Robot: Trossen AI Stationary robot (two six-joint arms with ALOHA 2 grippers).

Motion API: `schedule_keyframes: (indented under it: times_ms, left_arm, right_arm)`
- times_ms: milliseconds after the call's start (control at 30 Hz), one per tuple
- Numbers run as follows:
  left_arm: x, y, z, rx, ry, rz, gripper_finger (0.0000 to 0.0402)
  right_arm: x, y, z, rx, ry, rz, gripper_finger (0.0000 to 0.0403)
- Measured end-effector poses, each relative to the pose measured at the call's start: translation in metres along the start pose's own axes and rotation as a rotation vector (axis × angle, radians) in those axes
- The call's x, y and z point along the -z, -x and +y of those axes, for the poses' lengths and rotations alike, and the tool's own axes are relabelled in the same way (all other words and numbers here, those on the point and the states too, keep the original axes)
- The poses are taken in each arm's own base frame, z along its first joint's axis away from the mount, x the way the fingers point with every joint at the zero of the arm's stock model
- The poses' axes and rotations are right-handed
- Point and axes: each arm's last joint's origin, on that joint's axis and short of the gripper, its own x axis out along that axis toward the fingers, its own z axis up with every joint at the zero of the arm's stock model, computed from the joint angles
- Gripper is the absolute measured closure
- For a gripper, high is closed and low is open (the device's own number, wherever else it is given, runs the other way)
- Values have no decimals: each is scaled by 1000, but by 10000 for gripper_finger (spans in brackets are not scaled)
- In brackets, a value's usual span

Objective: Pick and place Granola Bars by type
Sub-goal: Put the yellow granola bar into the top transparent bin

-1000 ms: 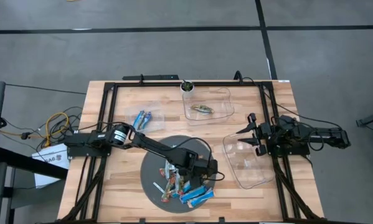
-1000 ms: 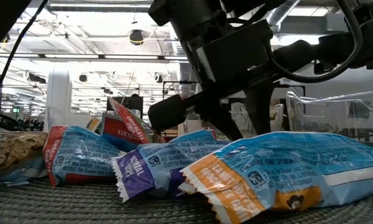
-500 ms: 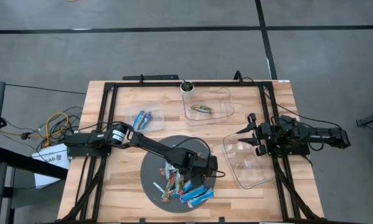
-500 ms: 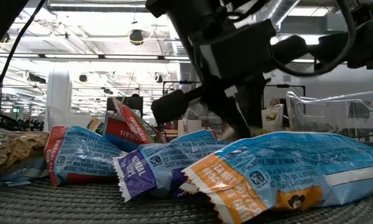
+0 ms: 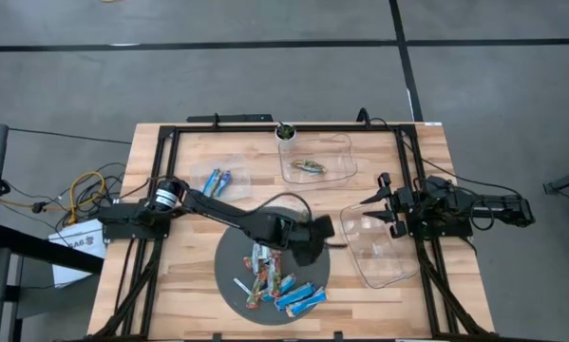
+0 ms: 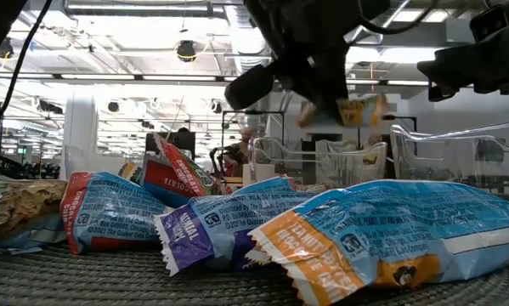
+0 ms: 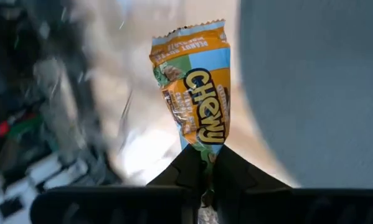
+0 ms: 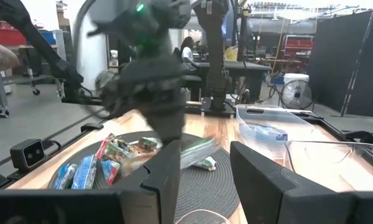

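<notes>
Above the round grey mat, an orange-and-blue Chewy bar is held clenched in the left gripper. Blue bars and one bar in the far tray are already sorted; a pile of bars remains. Near the empty clear tray, the right gripper waits, parted.

You can read "CHEWY" in bold letters on the orange-and-blue granola bar pinched between the left gripper fingers; above it, small print looks like "PEANUT BUTTER". Below that claw, the nearest blue wrapper says "PEANUT".
</notes>
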Motion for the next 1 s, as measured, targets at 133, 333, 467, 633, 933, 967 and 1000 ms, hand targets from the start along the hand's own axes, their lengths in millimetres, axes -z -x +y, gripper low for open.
schedule_keyframes:
  times_ms: [133,333,467,633,933,967,1000]
  left_arm:
    - [24,5,13,-42,27,90,381]
    - [70,10,33,-90,113,162,387]
    - [100,2,42,-125,201,215,388]
    - [140,-9,50,-181,363,279,384]
    - [190,-24,48,-145,740,169,387]
    - [192,-25,47,-134,779,145,387]
    - [194,-25,47,-122,813,123,387]
  right_arm:
    - [0,0,0,0,0,0,269]
    - [0,0,0,0,0,0,269]
    - [0,0,0,0,0,0,269]
    - [0,0,0,0,0,0,270]
    - [0,0,0,0,0,0,270]
    - [0,0,0,0,0,1,270]
    - [0,0,0,0,0,0,269]
